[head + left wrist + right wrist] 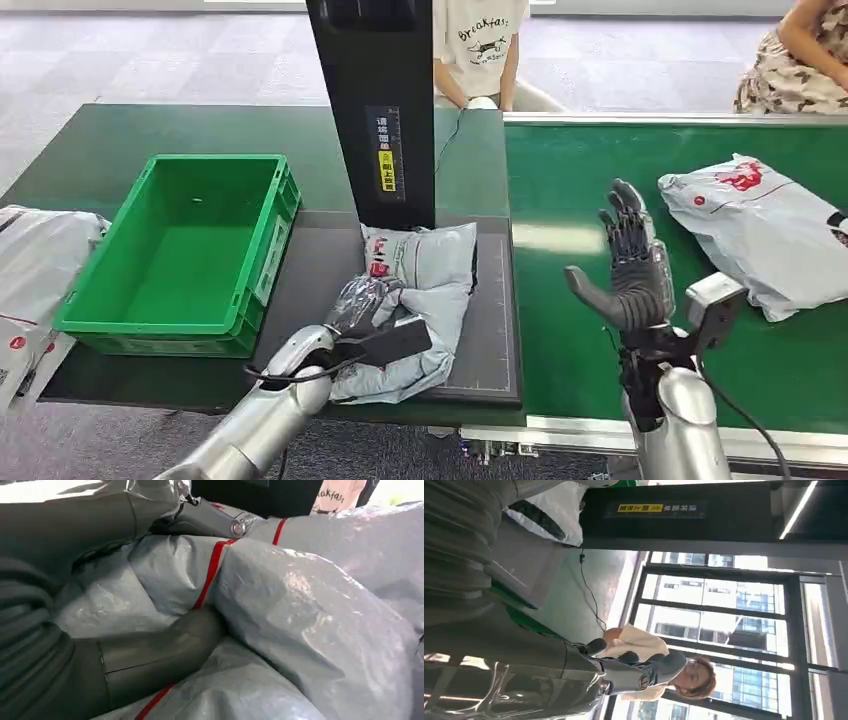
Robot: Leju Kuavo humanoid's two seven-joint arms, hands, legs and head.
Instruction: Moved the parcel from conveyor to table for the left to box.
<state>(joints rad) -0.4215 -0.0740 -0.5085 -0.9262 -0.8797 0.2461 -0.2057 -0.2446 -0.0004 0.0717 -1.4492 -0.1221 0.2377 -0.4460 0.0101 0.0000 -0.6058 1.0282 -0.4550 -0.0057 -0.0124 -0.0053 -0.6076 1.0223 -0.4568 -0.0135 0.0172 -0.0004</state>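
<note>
The left hand lies on the near end of the parcel, its fingers curled into the crumpled plastic and gripping it; in the left wrist view the thick grey thumb presses into a fold of the bag. The parcel is a soft grey plastic mailer, shiny and wrinkled, puffed up like a pillow, with thin red stripes across it and a small red and white print near its far end. It rests on the dark mat at the right part of the table, just in front of the black upright post and touching its base.

At the far left edge of the table lies a white bag with small red marks. Next to it stands an open green crate, near the parcel but apart from it.

To the right of the mat runs the green conveyor. Above it the right hand is raised upright, fingers spread apart and holding nothing. Farther right on the belt lies a second grey mailer with a red print, well apart from that hand.

Behind the table a person in a white printed shirt sits, and another person in patterned clothes sits at the far right.
</note>
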